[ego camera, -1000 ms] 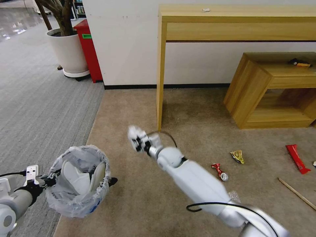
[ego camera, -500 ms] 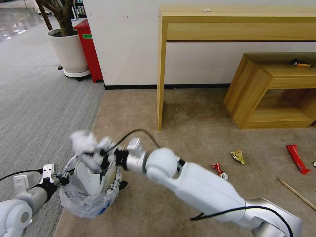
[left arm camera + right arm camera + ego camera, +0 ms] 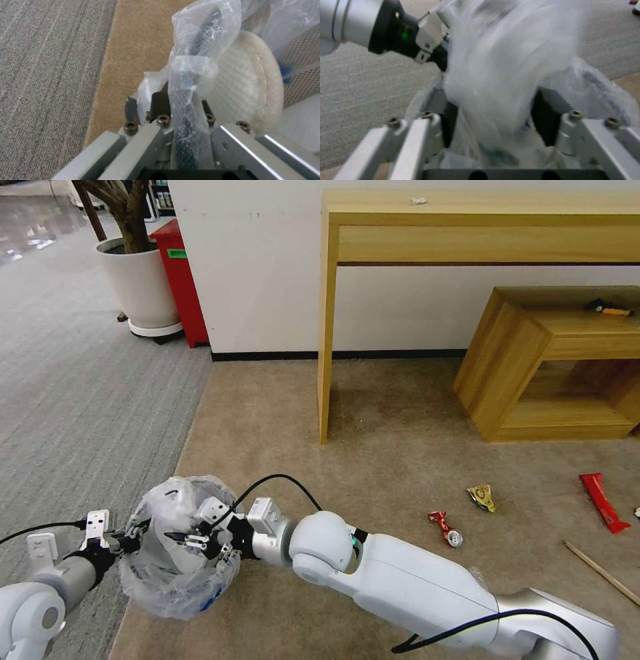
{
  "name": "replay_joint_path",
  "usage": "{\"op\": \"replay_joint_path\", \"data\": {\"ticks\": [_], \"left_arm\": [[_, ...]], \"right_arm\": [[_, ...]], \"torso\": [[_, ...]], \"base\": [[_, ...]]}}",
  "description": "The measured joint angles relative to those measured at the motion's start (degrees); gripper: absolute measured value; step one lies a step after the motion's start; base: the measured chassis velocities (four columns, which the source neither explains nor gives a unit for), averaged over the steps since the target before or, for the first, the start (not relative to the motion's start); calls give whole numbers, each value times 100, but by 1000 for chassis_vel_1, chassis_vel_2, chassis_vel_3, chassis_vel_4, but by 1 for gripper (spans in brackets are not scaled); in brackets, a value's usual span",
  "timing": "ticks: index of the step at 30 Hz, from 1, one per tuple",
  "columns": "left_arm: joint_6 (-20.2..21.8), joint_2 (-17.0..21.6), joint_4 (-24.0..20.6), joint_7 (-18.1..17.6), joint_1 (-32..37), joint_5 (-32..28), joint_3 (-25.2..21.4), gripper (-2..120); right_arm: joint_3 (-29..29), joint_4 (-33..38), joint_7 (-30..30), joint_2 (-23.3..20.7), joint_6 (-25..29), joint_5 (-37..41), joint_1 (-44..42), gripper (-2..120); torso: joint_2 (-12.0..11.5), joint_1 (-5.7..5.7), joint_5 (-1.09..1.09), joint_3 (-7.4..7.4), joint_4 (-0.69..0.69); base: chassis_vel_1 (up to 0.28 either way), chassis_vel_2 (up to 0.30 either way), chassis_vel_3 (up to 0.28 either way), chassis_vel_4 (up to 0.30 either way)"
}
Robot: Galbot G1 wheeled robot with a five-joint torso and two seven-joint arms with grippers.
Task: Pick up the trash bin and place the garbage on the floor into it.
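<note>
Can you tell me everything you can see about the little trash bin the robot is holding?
The trash bin is small, round and black mesh, lined with a crinkly see-through bag with blue print. The left gripper pinches its rim, holding it above the floor. The right gripper is over its mouth, fingers open. White slippers sit inside.

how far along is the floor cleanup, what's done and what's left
Done: the left gripper has the bin lifted by its rim, with a white slipper already inside. In hand: the right gripper is over the bin's mouth, fingers apart; a crumpled clear-white plastic bag is between them, being let go into the bin. Left on the floor: a crushed can, a yellow wrapper, a red wrapper and a stick.
</note>
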Motion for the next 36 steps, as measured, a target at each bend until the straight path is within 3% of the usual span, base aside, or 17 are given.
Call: {"op": "replay_joint_path", "data": {"ticks": [12, 21, 25, 29, 35, 36], "left_arm": [[1, -10, -43, -9, 5, -2, 9, 0], [1, -16, -77, -10, 27, -6, -15, 0], [0, -30, -84, 5, 63, 3, -42, 0], [1, -56, -101, 63, 106, 70, -56, 0], [1, -58, -110, 68, 106, 93, -56, 0], [1, -58, -121, 72, 102, 111, -44, 0]], "right_arm": [[90, 40, 98, -18, 9, -48, -105, 96], [421, 160, 419, 12, 13, -66, -242, 100], [1009, 213, 651, -22, 21, -319, -509, 100], [1995, 208, 765, -378, 202, -869, -1237, 100], [2451, 234, 767, -607, 251, -1015, -1711, 100], [2937, 278, 757, -816, 343, -1188, -2149, 100]], "torso": [[0, 0, 0, 0, 0], [0, 0, 0, 0, 0], [0, 0, 0, 0, 1], [0, 0, 1, 0, 0], [0, 0, 2, 0, 0], [0, 0, 2, 0, -1]], "base": [[0, 0, 0, 0], [0, 0, 0, 0], [0, 0, 0, 0], [0, 0, 0, 0], [0, 0, 0, 0], [0, 0, 0, 0]]}}
